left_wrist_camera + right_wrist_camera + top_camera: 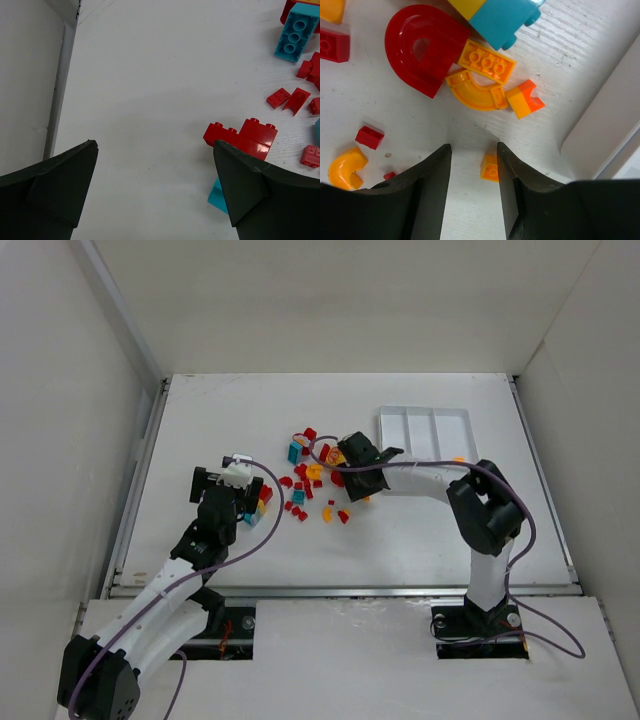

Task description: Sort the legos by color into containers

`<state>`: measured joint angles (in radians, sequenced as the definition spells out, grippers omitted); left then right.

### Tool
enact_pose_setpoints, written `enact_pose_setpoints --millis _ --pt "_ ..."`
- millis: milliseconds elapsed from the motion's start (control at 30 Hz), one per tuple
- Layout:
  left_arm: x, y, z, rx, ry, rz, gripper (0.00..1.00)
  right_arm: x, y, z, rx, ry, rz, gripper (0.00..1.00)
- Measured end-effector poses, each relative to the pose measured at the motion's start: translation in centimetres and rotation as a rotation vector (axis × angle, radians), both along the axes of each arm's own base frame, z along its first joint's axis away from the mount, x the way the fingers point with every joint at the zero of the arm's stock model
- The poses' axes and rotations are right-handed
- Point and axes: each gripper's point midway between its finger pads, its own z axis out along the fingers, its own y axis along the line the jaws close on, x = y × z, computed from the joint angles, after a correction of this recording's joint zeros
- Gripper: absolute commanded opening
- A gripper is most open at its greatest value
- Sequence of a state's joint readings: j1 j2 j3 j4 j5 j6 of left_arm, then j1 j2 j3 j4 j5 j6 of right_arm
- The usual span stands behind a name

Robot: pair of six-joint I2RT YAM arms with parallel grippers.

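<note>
Red, orange-yellow and teal legos [315,480] lie scattered mid-table, left of the white three-compartment tray [383,412]. My right gripper [474,147] is down among them with its jaws narrowly open. A tiny orange brick [490,167] sits between them against the right finger, and a gap remains on its left side. Just beyond the tips lie an orange curved piece [472,92], an orange plate [486,61] and a red arch [422,47]. My left gripper [155,145] is wide open over bare table, and a red brick [245,137] and a teal one [216,195] lie by its right finger.
The tray's white rim [605,135] runs close to the right of my right gripper. A metal rail [57,90] and the enclosure wall stand left of the left gripper. More loose bricks, including a long teal one [296,32], lie to its upper right.
</note>
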<state>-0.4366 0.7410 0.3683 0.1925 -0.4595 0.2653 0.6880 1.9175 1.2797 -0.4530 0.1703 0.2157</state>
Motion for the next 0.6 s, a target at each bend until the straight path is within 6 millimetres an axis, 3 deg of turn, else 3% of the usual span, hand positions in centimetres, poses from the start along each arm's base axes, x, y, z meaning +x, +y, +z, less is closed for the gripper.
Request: enact_pose_setpoints --millis 300,600 --pt "0.0 0.0 0.1 -0.002 -0.002 -0.003 1.0 -0.7 -1.6 0.1 -0.038 0.0 -0.061 0.47" --pt "0.0 -0.1 0.1 -0.003 -0.002 -0.007 1.0 -1.4 -2.1 0.0 -0.035 0.002 -0.068 0.35"
